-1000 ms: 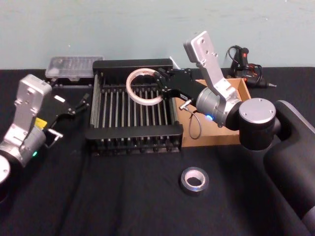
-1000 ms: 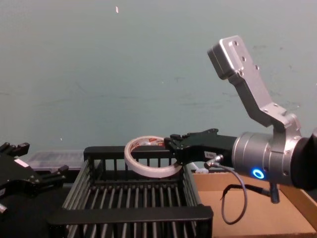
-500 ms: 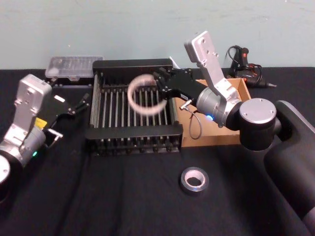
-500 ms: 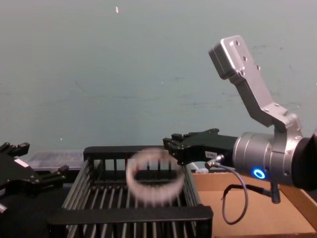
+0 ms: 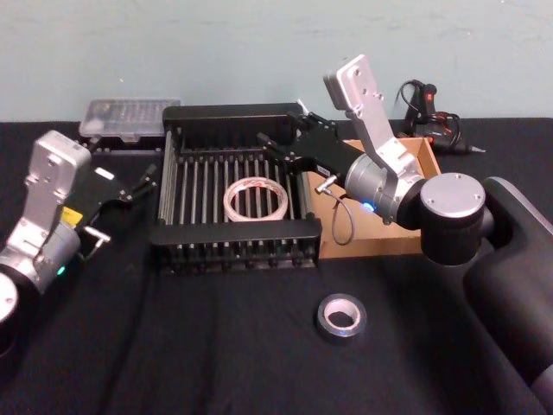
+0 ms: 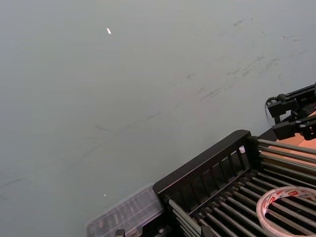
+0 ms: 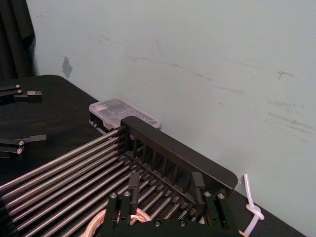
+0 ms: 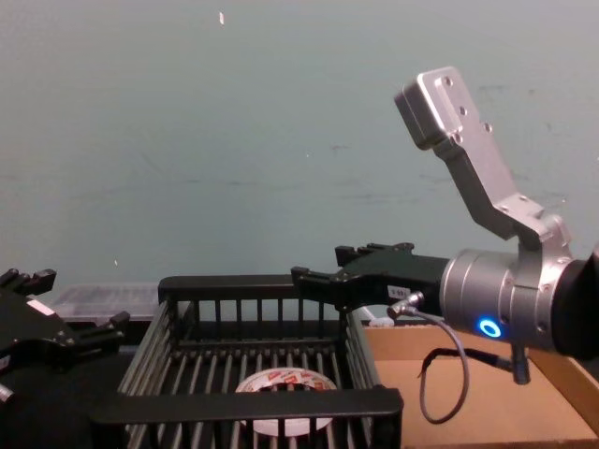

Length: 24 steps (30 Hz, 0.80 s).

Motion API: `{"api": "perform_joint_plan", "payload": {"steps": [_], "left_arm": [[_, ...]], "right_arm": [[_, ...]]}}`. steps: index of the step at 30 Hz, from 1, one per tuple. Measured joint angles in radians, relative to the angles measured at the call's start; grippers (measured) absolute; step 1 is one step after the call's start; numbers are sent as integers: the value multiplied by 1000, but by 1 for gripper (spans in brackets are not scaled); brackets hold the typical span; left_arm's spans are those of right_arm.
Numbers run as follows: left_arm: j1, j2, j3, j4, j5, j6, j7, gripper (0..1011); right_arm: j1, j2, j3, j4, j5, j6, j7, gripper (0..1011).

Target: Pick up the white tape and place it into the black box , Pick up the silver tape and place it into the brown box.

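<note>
- We find the white tape [image 5: 255, 200] lying flat on the slatted bottom of the black box [image 5: 233, 233], toward its near rim, so the first half of the task looks finished.
- The silver tape [image 5: 340, 316] lies flat on the black table [image 5: 173, 346], at about 5 o'clock from the black box and well apart from it, with its pale core facing up.
- We judge the silver tape to be light and stiff, a rigid ring that will not crush; its smooth side may slip, so we would set one finger inside the core and one outside, pinching the wall from above.
- The brown box [image 5: 415, 186] stands just beside the black box at its 3 o'clock, partly hidden by the right arm.
- The right gripper [image 5: 285, 147] hangs above the far right part of the black box, arm reaching forward with the wrist roughly level, fingers spread wide and holding nothing.
- The left gripper [image 5: 130, 186] is parked at 9 o'clock of the black box, fingers apart and empty.
</note>
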Motion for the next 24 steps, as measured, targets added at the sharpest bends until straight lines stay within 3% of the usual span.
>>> {"api": "perform_joint_plan", "payload": {"steps": [4, 12, 24], "left_arm": [[0, 0, 0, 0, 0, 0, 0, 1001], [0, 0, 0, 0, 0, 0, 0, 1001], [0, 0, 0, 0, 0, 0, 0, 1001]], "right_arm": [[0, 0, 0, 0, 0, 0, 0, 785], [0, 0, 0, 0, 0, 0, 0, 984], [-4, 2, 2, -5, 0, 2, 2, 1000]]}}
